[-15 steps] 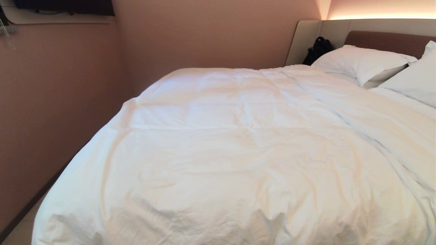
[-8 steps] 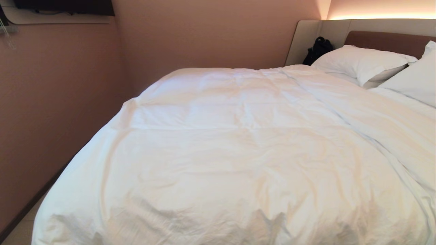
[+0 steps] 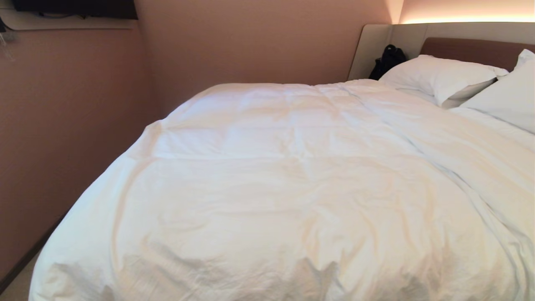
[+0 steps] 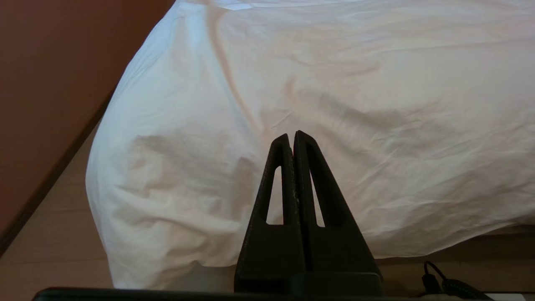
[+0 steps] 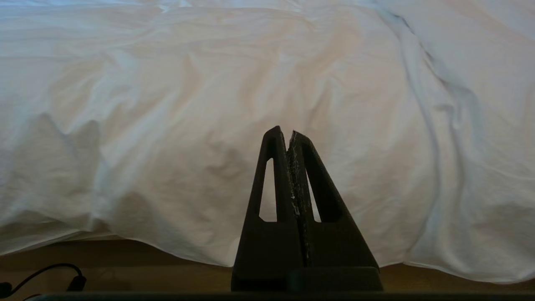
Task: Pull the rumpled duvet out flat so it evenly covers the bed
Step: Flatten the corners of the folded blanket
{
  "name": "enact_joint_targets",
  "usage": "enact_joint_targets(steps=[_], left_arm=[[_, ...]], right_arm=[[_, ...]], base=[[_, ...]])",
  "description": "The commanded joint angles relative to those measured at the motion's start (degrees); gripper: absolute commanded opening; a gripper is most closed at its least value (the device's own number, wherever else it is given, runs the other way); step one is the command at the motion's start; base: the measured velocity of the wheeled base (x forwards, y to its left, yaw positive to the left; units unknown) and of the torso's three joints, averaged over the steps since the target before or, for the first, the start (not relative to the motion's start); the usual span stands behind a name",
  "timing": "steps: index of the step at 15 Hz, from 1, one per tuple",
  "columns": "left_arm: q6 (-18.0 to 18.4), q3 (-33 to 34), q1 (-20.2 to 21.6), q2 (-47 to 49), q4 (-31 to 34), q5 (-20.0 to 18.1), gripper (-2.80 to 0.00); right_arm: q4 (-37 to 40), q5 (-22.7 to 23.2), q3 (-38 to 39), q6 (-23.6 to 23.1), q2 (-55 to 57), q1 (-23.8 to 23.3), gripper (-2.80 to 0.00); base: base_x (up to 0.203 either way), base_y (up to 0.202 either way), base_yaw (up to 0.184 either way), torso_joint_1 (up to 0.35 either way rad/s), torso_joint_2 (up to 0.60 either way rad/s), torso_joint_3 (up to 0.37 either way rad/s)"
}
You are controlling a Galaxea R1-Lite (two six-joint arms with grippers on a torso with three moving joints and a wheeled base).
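Left gripper jaws closed, duvet beyond

The large puffy plain white quilted duvet has no print, only faint square stitch lines and grey creases, with a warm cream cast across its middle and darker grey shadow patches toward 6 o'clock. At 2 o'clock the plump plain white pillows sit against a brown padded headboard panel framed in beige. A small black bag is just at 9 o'clock of them. The smooth wall is dusty pink, unpatterned, with an orange-yellow glow at 1 o'clock. Both the matte black left gripper and matte black right gripper are plain; the pale beige floor is bordered by a dark brown skirting
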Motion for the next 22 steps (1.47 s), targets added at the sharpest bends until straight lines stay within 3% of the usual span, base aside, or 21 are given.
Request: enact_joint_targets(steps=[1,14,22], left_arm=[[0.0,0.0,-0.1,0.0,0.0,0.0,-2.80],[-0.2,0.0,-0.1,0.0,-0.1,-0.1,-2.80],[-2.3,0.0,-0.1,0.0,-0.1,0.3,-2.80]], right_arm=[[0.0,-0.1,0.0,0.0,0.0,0.0,-2.80],[0.0,-0.1,0.0,0.0,0.0,0.0,-2.80],[-0.1,-0.1,0.0,0.0,0.0,0.0,-2.80]], base=[[0.000,-0.202,0.001,0.007,0.00,0.002],[0.000,-0.191,0.001,0.003,0.00,0.002],[0.000,-0.011,-0.001,0.000,0.00,0.000]])
